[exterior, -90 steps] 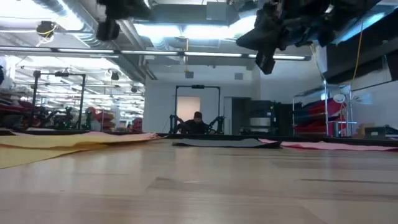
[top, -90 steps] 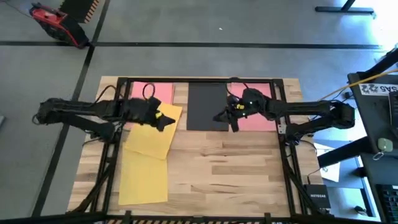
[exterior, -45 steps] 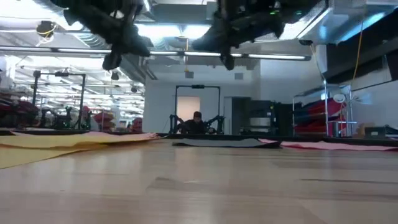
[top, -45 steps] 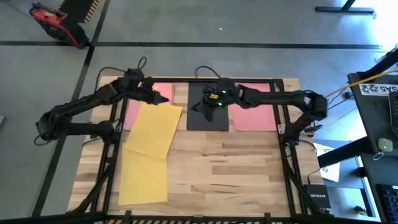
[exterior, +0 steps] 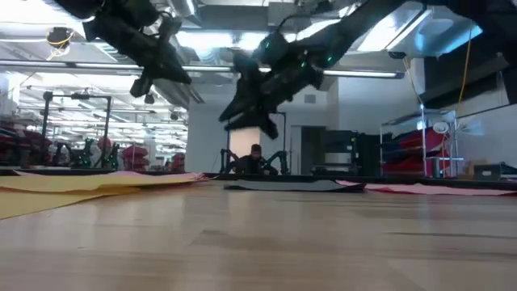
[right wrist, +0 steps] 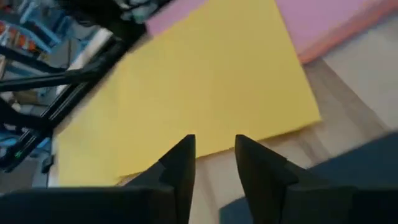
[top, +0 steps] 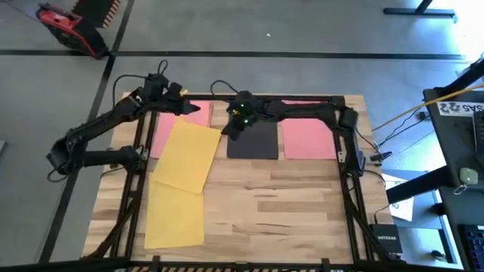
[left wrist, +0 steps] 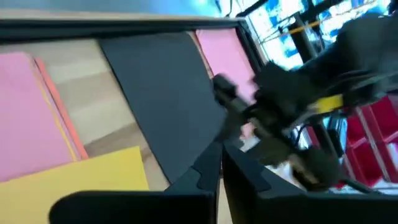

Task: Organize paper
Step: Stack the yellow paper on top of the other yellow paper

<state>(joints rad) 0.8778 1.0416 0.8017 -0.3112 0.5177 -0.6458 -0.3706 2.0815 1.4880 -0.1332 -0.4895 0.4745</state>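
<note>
Both arms swung leftward; right gripper (top: 231,130) fingers parted, left gripper (top: 198,111) clenched, flat yellow sheet (top: 187,155)

Grey floor (top: 302,30) around wooden surface (top: 287,204); red device (top: 64,29) at 10 o'clock; ceiling lights (exterior: 242,36); seated person (exterior: 255,160) far behind.

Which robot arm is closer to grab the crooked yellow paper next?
Probably the right gripper: it hangs beside the tilted yellow sheet's far corner, fingers slightly apart. The left gripper hovers farther back, over the pink sheet.
</note>
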